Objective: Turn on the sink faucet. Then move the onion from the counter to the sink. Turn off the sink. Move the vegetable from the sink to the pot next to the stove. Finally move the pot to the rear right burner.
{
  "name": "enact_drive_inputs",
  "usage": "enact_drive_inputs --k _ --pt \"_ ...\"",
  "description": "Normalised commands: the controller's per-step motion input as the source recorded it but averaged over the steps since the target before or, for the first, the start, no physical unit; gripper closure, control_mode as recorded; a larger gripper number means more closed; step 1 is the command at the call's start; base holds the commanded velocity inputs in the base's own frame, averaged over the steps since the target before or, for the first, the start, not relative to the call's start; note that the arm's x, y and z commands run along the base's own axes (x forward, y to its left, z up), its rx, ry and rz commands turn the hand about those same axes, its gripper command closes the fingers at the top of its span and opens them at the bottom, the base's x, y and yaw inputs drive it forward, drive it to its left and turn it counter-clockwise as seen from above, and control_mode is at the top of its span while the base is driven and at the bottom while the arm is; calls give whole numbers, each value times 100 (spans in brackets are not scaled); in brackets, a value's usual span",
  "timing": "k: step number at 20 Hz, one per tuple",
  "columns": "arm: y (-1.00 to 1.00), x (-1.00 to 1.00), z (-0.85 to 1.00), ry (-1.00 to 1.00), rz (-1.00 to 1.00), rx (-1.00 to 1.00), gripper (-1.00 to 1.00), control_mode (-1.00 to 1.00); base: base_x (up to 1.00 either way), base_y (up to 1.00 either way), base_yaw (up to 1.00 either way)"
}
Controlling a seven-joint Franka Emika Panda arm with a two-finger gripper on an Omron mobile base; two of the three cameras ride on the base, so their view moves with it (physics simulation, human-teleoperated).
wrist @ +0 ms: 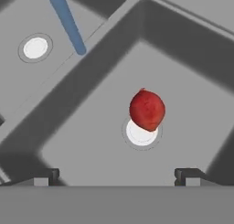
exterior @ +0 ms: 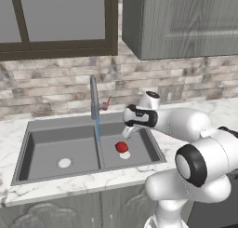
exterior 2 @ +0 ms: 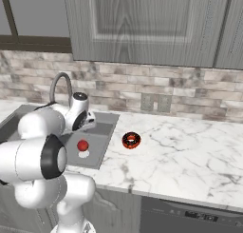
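Note:
The onion (exterior: 122,146) (exterior 2: 83,145) (wrist: 147,109), small, round and red, lies in the right basin of the grey sink (exterior: 88,121), partly over the pale drain (wrist: 139,134). My gripper (exterior: 130,130) (exterior 2: 93,126) (wrist: 116,176) hangs open just above that basin, a little behind the onion, with nothing between its fingers. A blue stream of water (exterior: 97,129) (wrist: 68,22) runs from the tall sink faucet (exterior: 94,97) (exterior 2: 59,82) down by the divider. Its reddish lever (exterior: 106,103) stands to the spout's right. The pot and the rear right burner are out of view.
The white marble counter (exterior 2: 180,146) stretches right of the sink. A round red-orange thing with a dark centre (exterior 2: 131,140) lies on it near the sink's edge. A brick wall with an outlet (exterior 2: 155,102) and grey cabinets (exterior 2: 142,23) stand behind.

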Motion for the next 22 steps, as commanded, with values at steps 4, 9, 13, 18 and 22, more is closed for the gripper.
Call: enact_drive_inputs --k 4,9,13,18,22 --pt "0 -9 38 -18 16 10 -100 -100 0 0 0" --pt "-6 0 46 -9 13 11 -100 -100 0 0 0" --pt "-12 0 25 -4 7 13 -100 -100 0 0 0" --pt "-14 11 0 0 0 13 -100 -100 0 0 0" --pt "-11 50 0 5 4 19 -100 -100 0 0 0"
